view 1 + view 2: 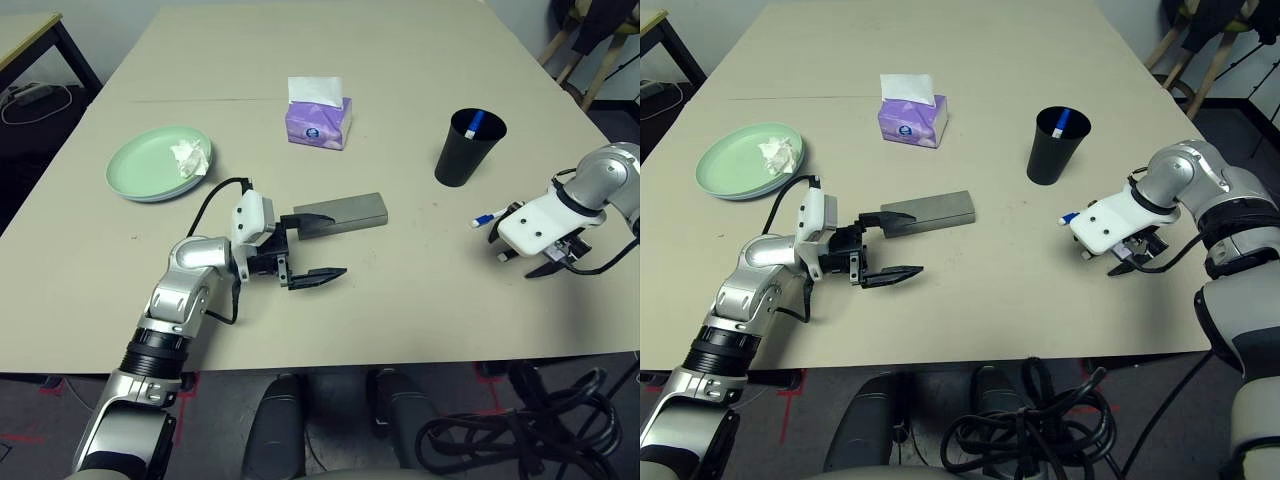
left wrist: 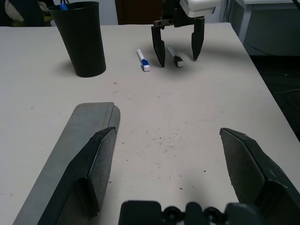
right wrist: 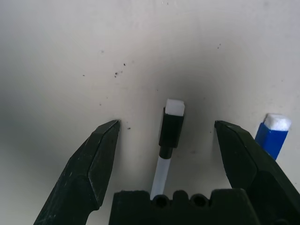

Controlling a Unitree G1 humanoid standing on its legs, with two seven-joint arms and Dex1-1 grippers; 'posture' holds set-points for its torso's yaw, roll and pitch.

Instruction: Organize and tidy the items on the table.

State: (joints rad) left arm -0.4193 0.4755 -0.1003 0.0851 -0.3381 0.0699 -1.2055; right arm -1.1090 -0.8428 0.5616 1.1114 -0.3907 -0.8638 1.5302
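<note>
The left pincer [image 1: 312, 250] is held level above the counter [image 1: 400, 120], spread wide, one finger over the grey case [image 1: 343, 212]. The case is still waiting, its long axis pointing roughly toward the cup [image 1: 469, 147]. Near the cup, the right pincer [image 2: 178, 49] is hanging wide over a black-capped marker [image 3: 170, 129], which is running lengthwise between the fingers; a blue-capped marker [image 2: 143, 60] is lying just beside it. Judging progress: one marker is standing in the cup, tissue [image 1: 190, 157] sitting on the plate [image 1: 150, 165]; both markers and case remain.

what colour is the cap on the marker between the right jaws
Black, with a white tip, on the marker lying on the table; the right wrist view shows it best.
</note>
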